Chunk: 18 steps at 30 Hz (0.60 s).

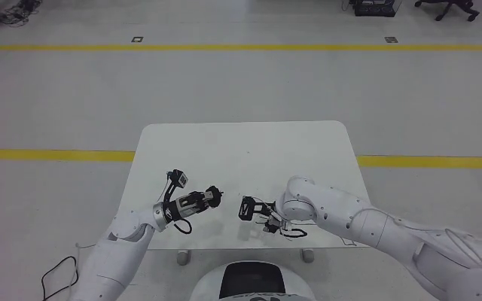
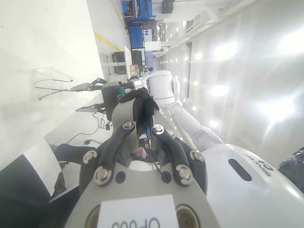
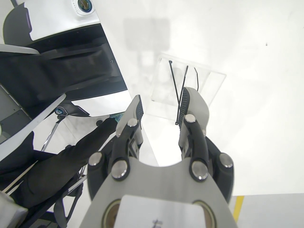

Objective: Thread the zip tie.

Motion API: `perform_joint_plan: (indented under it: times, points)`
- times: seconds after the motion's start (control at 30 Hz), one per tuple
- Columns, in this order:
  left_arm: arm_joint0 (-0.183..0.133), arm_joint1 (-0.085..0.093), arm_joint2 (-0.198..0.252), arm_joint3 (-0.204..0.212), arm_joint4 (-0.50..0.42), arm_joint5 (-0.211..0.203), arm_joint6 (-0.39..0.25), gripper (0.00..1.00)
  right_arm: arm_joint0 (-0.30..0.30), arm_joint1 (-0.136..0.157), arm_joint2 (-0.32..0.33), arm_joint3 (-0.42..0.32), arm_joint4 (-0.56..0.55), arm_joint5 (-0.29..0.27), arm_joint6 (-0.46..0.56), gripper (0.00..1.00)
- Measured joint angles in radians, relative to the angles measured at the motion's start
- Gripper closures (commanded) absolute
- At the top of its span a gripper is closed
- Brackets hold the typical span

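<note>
Three thin black zip ties [image 3: 174,90] lie loose in a shallow clear tray [image 3: 213,81] on the white table [image 1: 248,150], two of them crossed, the third curved. The right gripper [image 3: 162,93] hangs just above them, its ribbed fingers [image 3: 185,100] spread apart and empty. The left gripper [image 1: 214,197] is nearby with its fingers pressed together; whether anything is pinched there is unclear.
</note>
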Motion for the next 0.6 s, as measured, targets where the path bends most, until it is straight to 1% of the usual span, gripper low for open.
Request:
perform_joint_plan:
  times: [0.13, 0.27, 0.37, 0.43, 0.53, 0.57, 0.6]
  points:
    - [0.000, 0.000, 0.000, 0.000, 0.000, 0.000, 0.000, 1.00, -0.001, -0.014, 0.000, 0.026, 0.015, 0.000, 0.005, 0.73]
    - [0.000, 0.000, 0.000, 0.000, 0.000, 0.000, 0.000, 1.00, 0.000, -0.027, 0.000, 0.054, 0.029, 0.000, 0.005, 0.70]
    - [0.000, 0.000, 0.000, 0.000, 0.000, 0.000, 0.000, 1.00, 0.002, -0.034, 0.000, 0.072, 0.037, 0.000, 0.002, 0.72]
    - [0.000, 0.000, 0.000, 0.000, 0.000, 0.000, 0.000, 1.00, 0.003, -0.038, 0.000, 0.080, 0.041, 0.000, -0.001, 0.76]
    - [0.000, 0.000, 0.000, 0.000, 0.000, 0.000, 0.000, 1.00, 0.003, -0.043, 0.000, 0.091, 0.047, 0.000, 0.002, 0.76]
    - [0.000, 0.000, 0.000, 0.000, 0.000, 0.000, 0.000, 1.00, 0.003, -0.044, 0.000, 0.094, 0.049, 0.000, 0.005, 0.78]
    - [0.000, 0.000, 0.000, 0.000, 0.000, 0.000, 0.000, 1.00, 0.003, -0.046, 0.000, 0.097, 0.052, 0.000, 0.007, 0.82]
